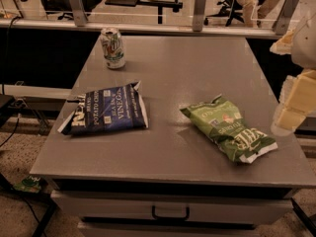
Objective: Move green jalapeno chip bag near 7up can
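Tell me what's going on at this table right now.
A robot's gripper hangs at the right edge of the gray table, close to the green jalapeno chip bag. The bag lies flat on the table and is not lifted. The 7up can stands upright at the far left corner, well apart from it. A dark blue salt and vinegar chip bag lies in front of the can. The green bag has not yet gone to the can.

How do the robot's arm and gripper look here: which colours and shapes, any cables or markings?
The gripper, at the right edge of the camera view, is built of pale cream-yellow, blocky pieces with flat faces. The arm above it is a rounded, whitish shell. No cables or markings show on either.
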### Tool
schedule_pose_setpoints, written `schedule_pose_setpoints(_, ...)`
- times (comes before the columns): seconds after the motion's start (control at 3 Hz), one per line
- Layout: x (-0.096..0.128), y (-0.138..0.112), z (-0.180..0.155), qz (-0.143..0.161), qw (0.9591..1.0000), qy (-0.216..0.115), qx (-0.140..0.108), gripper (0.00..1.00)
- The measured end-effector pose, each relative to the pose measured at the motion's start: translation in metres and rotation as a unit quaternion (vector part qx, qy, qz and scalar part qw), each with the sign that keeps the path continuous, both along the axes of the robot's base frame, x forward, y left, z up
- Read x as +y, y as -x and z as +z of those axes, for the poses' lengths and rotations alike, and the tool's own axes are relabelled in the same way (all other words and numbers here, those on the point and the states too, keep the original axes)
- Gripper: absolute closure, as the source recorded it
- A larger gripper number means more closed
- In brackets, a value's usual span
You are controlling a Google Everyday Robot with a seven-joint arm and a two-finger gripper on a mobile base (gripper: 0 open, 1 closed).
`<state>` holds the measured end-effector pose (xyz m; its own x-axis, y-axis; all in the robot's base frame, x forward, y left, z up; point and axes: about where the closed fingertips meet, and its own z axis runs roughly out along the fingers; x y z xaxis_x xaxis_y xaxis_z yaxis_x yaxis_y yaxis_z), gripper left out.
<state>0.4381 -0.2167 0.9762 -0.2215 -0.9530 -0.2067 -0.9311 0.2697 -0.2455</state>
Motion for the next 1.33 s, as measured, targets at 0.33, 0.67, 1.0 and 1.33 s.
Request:
schedule_pose_setpoints(0.33, 0.0, 0.0, 0.0, 0.0, 1.0, 0.0, 0.0, 0.0)
schedule_pose_setpoints(0.67, 0.008, -0.003, -0.013, -0.024, 0.9995, -0.014, 0.016, 0.0)
schedule_pose_setpoints(1.0, 0.013, -0.005, -0.034, -0.056, 0.9975, -0.018, 0.039, 0.0)
schedule_pose_setpoints(1.33, 0.016, -0.006, -0.068, -0.097, 0.9925, -0.023, 0.07, 0.0)
